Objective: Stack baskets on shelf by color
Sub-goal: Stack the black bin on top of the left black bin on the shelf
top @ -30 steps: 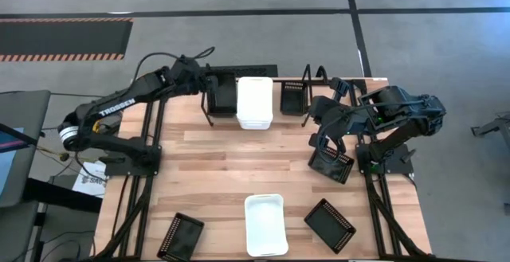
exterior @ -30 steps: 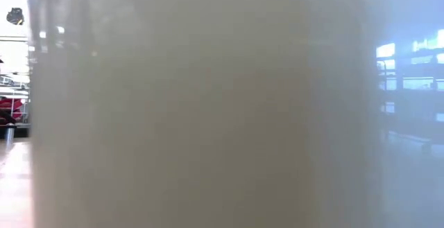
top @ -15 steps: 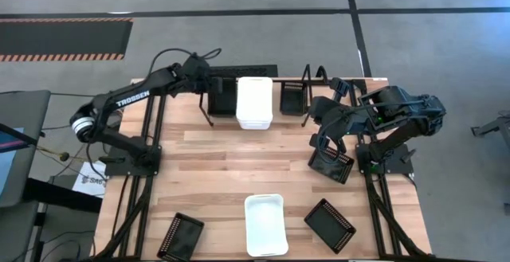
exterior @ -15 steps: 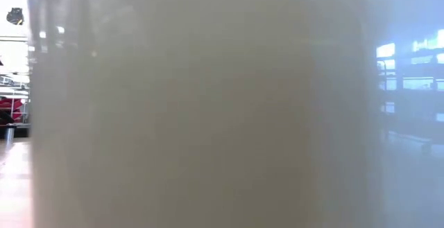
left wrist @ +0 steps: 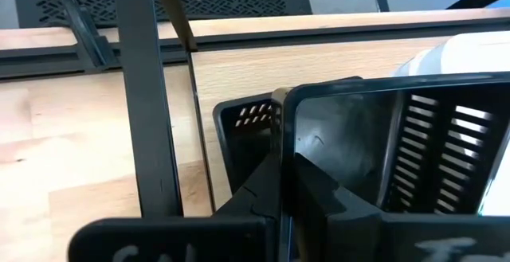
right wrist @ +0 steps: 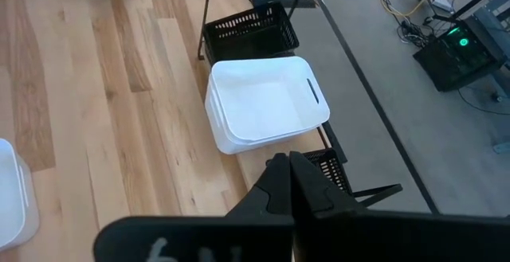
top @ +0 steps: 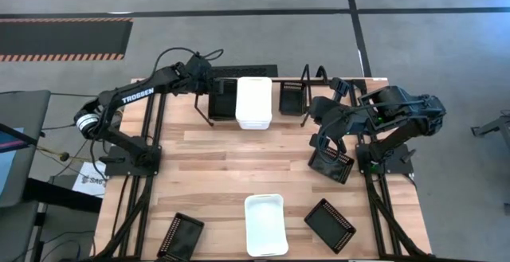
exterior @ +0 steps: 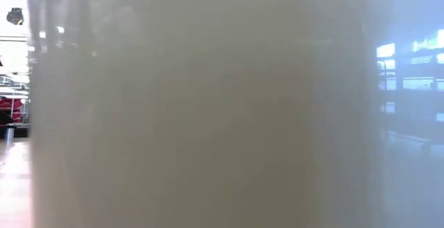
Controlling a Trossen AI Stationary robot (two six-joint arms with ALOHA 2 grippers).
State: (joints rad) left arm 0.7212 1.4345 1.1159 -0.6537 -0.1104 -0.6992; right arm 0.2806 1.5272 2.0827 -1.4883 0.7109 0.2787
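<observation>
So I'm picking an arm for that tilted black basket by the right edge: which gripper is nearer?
Right. The right gripper hangs just beyond the tilted black basket; the left gripper is far off, at the shelf.

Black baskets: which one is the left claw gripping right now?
The black basket on the shelf, left of the white stack; the left claw pinches its wall. Others sit untouched.

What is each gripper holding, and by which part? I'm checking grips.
Left gripper is shut on a black basket's rim wall, at the shelf. Right gripper is shut, holding nothing.
</observation>
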